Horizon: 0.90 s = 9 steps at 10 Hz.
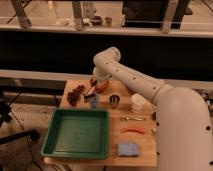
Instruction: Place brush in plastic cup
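The gripper (pixel 95 90) is hovering directly above the small pale blue-grey plastic cup (pixel 94 101), seemingly holding the slim black-handled brush (pixel 90 94); lowering and releasing are remaining.

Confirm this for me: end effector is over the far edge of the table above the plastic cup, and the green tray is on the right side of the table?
Not quite. The camera view shows the green tray on the table's left side. The end effector is near the far edge, above the plastic cup.
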Motion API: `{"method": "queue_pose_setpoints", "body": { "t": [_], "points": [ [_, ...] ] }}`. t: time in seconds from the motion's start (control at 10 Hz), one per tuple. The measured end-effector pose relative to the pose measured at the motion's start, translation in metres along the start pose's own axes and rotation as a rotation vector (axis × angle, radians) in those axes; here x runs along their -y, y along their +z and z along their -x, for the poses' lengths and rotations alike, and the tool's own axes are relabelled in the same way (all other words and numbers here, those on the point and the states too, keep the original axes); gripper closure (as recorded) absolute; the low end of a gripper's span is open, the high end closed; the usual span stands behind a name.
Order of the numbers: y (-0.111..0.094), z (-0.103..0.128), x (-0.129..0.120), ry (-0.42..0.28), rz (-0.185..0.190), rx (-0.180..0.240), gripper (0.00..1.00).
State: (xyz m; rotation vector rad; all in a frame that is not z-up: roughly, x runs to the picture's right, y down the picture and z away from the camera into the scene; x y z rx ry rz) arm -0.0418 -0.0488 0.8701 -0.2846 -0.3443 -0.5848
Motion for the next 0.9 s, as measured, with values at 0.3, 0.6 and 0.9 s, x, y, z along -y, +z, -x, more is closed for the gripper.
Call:
{"method": "queue_pose_setpoints", "body": {
  "t": [0.3,0.6,0.9],
  "points": [
    [-0.002,-0.011,0.001,-0.045,-0.039,-0.038,1.0],
    [-0.003,-0.02,0.004,-0.098,-0.075,-0.069,1.0],
    [-0.002,-0.028,0.008,-0.152,-0.099,-0.095,1.0]
  ]
}}
